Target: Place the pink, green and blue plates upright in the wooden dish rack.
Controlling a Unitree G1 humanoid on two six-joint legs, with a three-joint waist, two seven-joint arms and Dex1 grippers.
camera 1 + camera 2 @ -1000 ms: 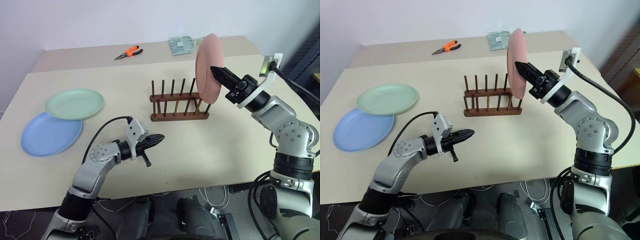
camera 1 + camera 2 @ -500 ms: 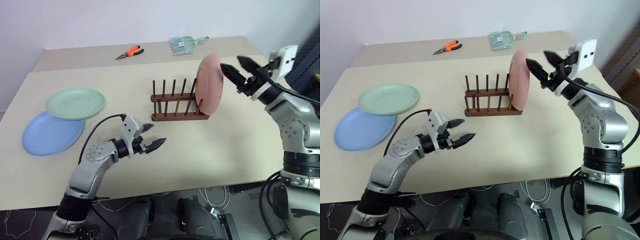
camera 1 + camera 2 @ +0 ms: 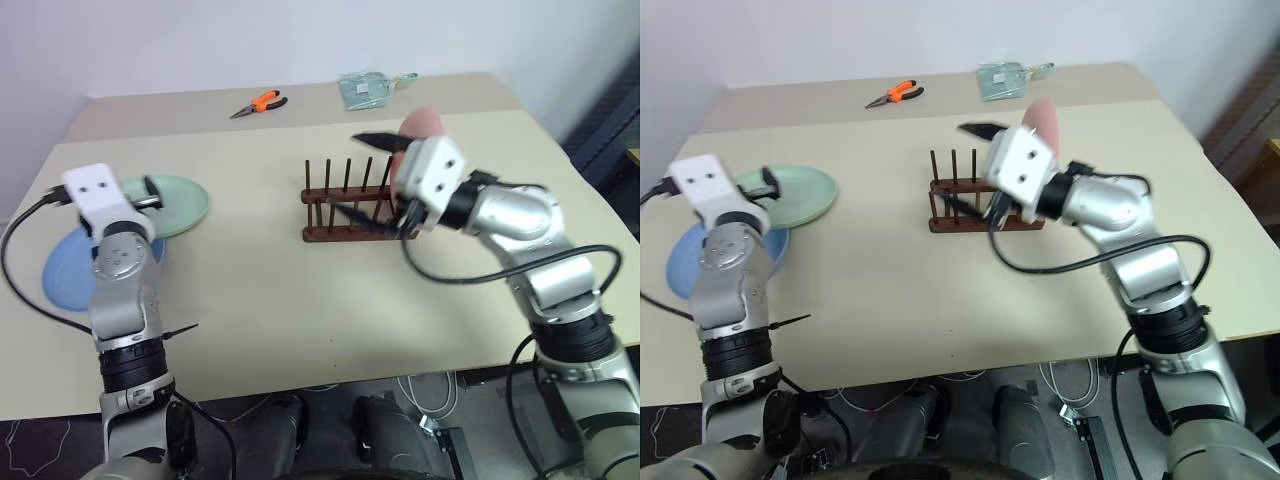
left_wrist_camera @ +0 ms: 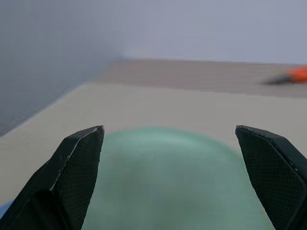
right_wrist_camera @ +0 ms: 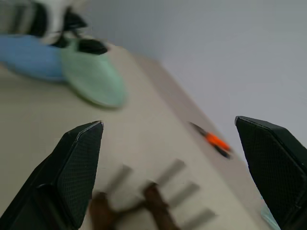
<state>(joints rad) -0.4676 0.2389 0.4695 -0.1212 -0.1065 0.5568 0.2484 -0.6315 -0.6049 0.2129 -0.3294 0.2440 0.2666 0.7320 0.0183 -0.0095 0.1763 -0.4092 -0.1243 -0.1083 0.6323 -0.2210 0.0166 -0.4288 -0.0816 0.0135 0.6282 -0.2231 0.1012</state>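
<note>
Beige table [image 3: 300, 290]: wooden rack [image 3: 345, 215], blue plate [image 3: 65, 280], orange pliers [image 3: 258, 103], possibly packet [image 3: 365, 88] at far edge.

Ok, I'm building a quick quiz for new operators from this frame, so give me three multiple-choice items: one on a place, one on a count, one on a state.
1. Where are the orange-handled pliers?
A. at the far side of the table
B. inside the dish rack
C. on the blue plate

2. How many plates lie flat on the table?
A. none
B. two
C. three

3. How do the left gripper's fingers stand?
A. shut on the green plate
B. shut on nothing
C. open

Answers: 1 A, they lie far beyond the wooden dish rack. 2 B, the green plate and the blue plate lie flat; the pink plate stands at the rack. 3 C, the wrist view shows a wide gap between them.
</note>
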